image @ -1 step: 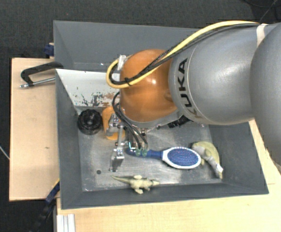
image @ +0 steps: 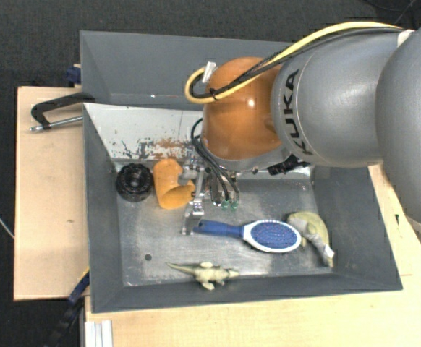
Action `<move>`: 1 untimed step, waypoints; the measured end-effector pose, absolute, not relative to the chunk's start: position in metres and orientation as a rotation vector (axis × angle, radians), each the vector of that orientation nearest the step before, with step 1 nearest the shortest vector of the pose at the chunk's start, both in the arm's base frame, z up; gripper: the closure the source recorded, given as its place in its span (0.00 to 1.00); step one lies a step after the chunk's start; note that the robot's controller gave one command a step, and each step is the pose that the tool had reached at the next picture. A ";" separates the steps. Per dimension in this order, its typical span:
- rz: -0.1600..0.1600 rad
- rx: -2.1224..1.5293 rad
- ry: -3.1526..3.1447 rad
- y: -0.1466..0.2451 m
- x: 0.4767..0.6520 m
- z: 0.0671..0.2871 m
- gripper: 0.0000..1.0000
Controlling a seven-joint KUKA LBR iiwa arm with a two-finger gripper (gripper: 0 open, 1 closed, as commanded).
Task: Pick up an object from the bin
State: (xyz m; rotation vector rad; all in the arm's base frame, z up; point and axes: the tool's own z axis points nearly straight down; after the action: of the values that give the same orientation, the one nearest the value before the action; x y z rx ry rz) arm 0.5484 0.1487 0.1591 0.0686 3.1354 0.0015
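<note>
**Hovering at the brush handle, nothing lifted yet**

My gripper (image: pixel 205 210) hangs low near the middle of the grey metal bin (image: pixel 109 215), right at the handle end of the blue plastic brush with an oval white-rimmed head (image: pixel 272 236). The brush lies flat on the bin floor, head pointing right. I judge the pick not made: the brush rests on the floor, so the grasp and the lift are both left. Whether my gripper is wide or narrow I cannot tell.

The handle looks slim, hard and smooth, the head broad and stubbly. Just to the left sits an orange rounded cylinder (image: pixel 168 183), matte and perhaps soft, and beyond it a black ribbed round cap (image: pixel 133 181). Right of the brush lies a pale yellowish soft toy (image: pixel 310 230), and near the front wall a small beige plastic lizard (image: pixel 207 273).
</note>
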 end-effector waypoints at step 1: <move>0.003 -0.010 3.139 0.162 0.504 0.186 0.00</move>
State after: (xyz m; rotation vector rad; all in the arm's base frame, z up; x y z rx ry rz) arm 0.5036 0.1618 0.1857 -0.0102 3.1392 0.0034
